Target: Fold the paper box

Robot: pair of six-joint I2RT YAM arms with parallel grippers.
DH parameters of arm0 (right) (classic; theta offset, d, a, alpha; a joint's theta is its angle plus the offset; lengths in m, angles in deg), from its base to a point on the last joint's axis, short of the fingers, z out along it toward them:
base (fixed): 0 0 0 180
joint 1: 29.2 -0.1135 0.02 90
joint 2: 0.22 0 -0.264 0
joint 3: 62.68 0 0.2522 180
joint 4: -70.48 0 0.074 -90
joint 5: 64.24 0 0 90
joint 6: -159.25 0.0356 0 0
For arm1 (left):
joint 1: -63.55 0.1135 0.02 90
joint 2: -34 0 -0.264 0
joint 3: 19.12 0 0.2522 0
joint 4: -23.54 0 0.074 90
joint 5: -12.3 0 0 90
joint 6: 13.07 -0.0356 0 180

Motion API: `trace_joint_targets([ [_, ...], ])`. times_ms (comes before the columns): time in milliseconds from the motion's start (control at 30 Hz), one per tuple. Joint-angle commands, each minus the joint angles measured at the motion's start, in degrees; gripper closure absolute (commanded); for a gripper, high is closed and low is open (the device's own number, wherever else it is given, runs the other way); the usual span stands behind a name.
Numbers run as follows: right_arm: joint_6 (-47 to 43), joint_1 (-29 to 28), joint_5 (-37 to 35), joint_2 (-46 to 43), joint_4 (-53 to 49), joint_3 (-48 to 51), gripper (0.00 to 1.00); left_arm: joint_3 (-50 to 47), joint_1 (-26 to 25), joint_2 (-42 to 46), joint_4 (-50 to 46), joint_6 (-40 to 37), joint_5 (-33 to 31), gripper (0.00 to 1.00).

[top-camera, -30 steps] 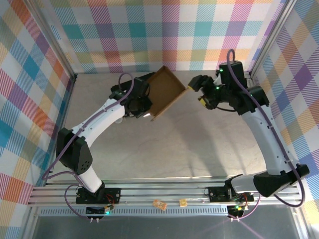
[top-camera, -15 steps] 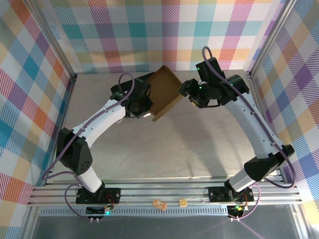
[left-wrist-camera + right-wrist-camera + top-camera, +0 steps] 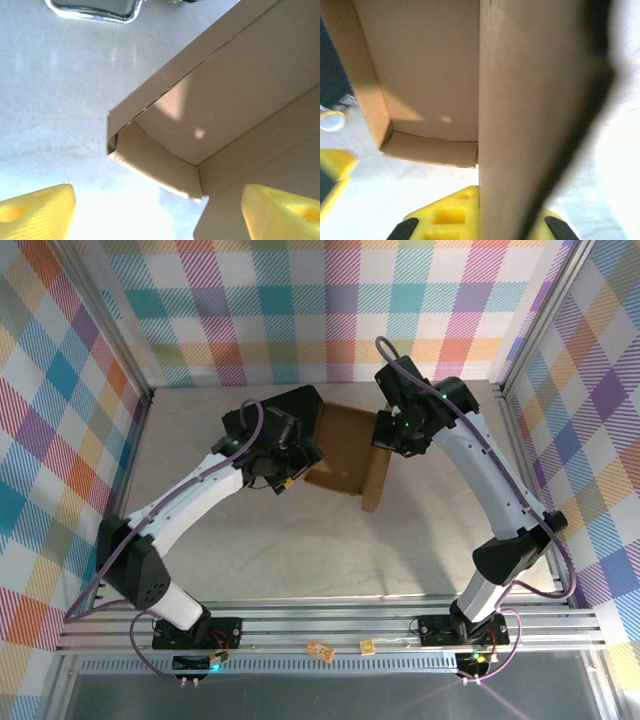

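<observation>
The brown paper box (image 3: 343, 445) hangs open side up above the table, its walls partly raised. My right gripper (image 3: 386, 436) is shut on the upright right-hand flap (image 3: 375, 480). In the right wrist view that flap (image 3: 520, 100) runs straight up between the yellow fingers (image 3: 445, 217) of the gripper (image 3: 500, 220). My left gripper (image 3: 300, 462) is at the box's left side, open. In the left wrist view its yellow fingertips (image 3: 35, 210) stand far apart around the gripper's middle (image 3: 160, 215), with the box's corner (image 3: 165, 165) just ahead and nothing between them.
A black case (image 3: 296, 400) lies behind the left wrist against the box's far left corner; its chrome fitting (image 3: 95, 9) shows at the top of the left wrist view. The plaid back wall (image 3: 320, 310) is close behind. Pale tabletop (image 3: 330, 550) stretches toward the arm bases.
The box has turned but still hangs above the table. My left gripper opened and let it go. My right arm came down and shut on the right flap.
</observation>
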Motion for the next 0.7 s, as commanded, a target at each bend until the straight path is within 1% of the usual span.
trace_joint_targets([
  [0,-11.6,2.6,0.2,-1.8,-2.4,2.9,1.00,0.5,0.4,5.7,-5.6,-4.8,3.2,0.13],
  [100,-17.4,4.1,3.5,-1.6,-1.5,4.0,1.00,0.9,2.8,6.0,-7.0,-10.3,4.7,0.16],
  [167,-21.1,4.2,5.3,-0.6,-1.4,4.0,1.00,1.8,5.2,3.1,-7.1,-12.2,7.6,0.17],
  [233,-23.6,4.2,7.1,0.4,-1.2,4.4,1.00,3.6,6.5,-0.4,-6.7,-12.5,8.3,0.17],
  [300,-24.6,4.1,7.8,1.6,-1.7,4.4,1.00,4.8,6.9,-3.5,-3.9,-10.6,8.1,0.17],
  [400,-25.2,4.1,9.0,1.8,-0.1,6.4,1.00,5.3,7.1,-8.1,2.3,-4.3,8.3,0.18],
  [467,-25.9,4.1,9.8,2.1,0.6,7.4,1.00,7.0,7.1,-11.2,4.0,-0.3,6.2,0.19],
  [567,-26.5,4.1,10.6,2.8,0.9,8.0,1.00,11.8,7.3,-16.0,2.8,2.3,4.4,0.18],
  [600,-26.5,4.1,10.8,2.9,1.1,8.1,1.00,13.3,7.3,-17.4,2.0,3.2,4.2,0.16],
  [667,-26.9,4.0,11.5,3.6,1.4,8.2,1.00,16.5,7.3,-20.2,-1.7,6.0,3.5,0.15],
])
